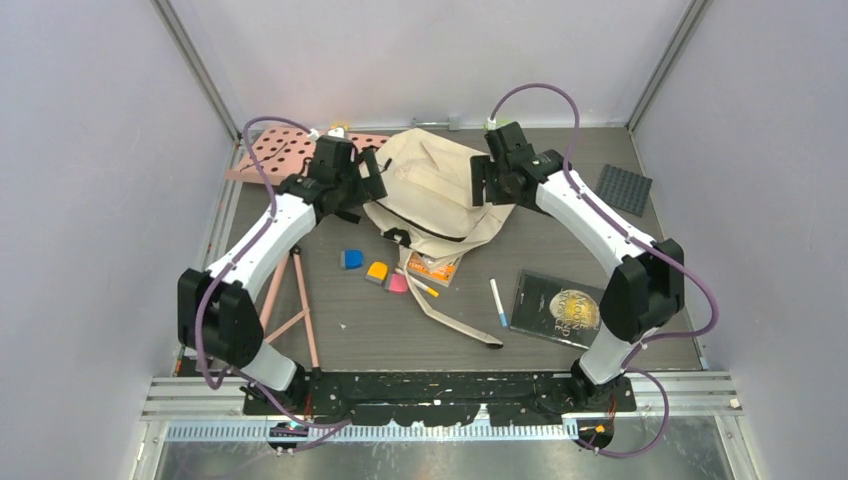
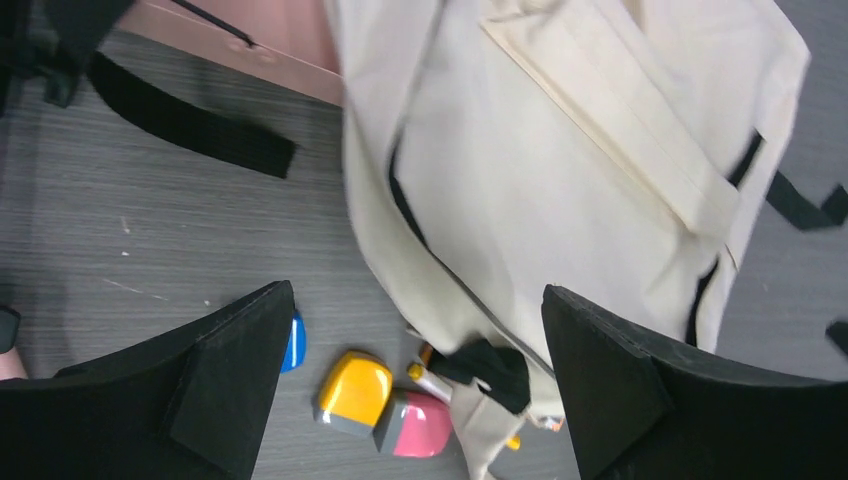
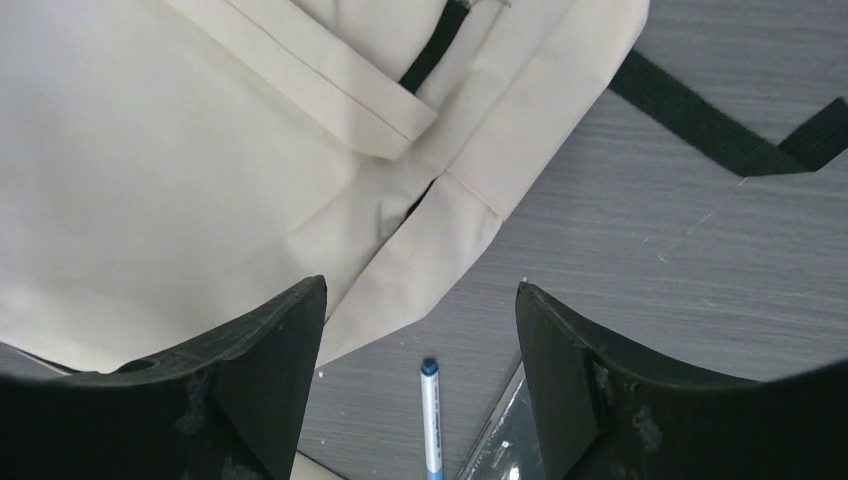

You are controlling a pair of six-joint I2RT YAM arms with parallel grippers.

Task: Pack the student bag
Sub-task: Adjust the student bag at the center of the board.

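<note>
- While both arms reach out from their bases at the near edge, first thing on the bench [image 1: 400, 345] is a pink rod frame [image 1: 290, 300], L side, right beside the left arm [image 1: 262, 240].
- Near R: dark book [image 1: 557, 308] w/ a gold disc on its cover, lying flat just inside the right arm [image 1: 600, 225].
- White pen w/ blue cap [image 1: 498, 302] sits just L of that book, not touching it.
- Centre: a cream strap [image 1: 455, 320] trails from the bag toward the near edge.
- Bit further out, three small blocks in a row: blue block [image 1: 351, 259], yellow block [image 1: 377, 272], pink block [image 1: 397, 283], all close together.
- Yellow pen [image 1: 424, 288] lies just beside the pink one.
- Orange book [image 1: 435, 267] pokes out from under the bag's near edge.
- Student bag [image 1: 435, 195]: lying flat, mid-bench toward the far side, between the two wrists. Cream fabric, black trim, black straps [image 2: 190, 125] spilling onto the bench.
- Left jaws: wide apart, nothing between them, hanging over the bag's L side.
- Right jaws: apart too, gripping nothing, above the bag's R edge w/ the pen in sight below.
- Far L: pink perforated board [image 1: 280, 150] by the bag's corner. Contact hidden by the arm, can't tell.
- Far R: dark grey studded plate [image 1: 624, 188], well apart from the bag.
</note>
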